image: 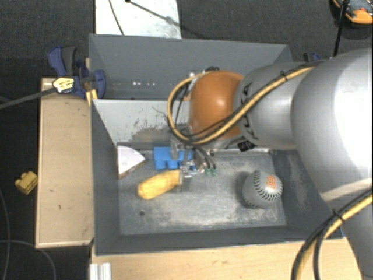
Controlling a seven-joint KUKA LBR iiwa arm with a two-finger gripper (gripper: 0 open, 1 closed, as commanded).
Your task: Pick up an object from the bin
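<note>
My gripper point(189, 167) reaches down into the middle of the bin under the orange wrist cover. Its tip sits at the right end of a yellow, corn-shaped thing point(158, 184) that lies tilted on the bin floor. A blue block point(164, 157) lies just to the gripper's left, touching or nearly touching it. Further left, a white wedge-shaped piece point(129, 158) rests near the left wall.
A grey ball with an orange patch point(261, 189) lies at the right of the bin floor, apart from the gripper. The big grey arm covers the bin's right and back parts.
</note>
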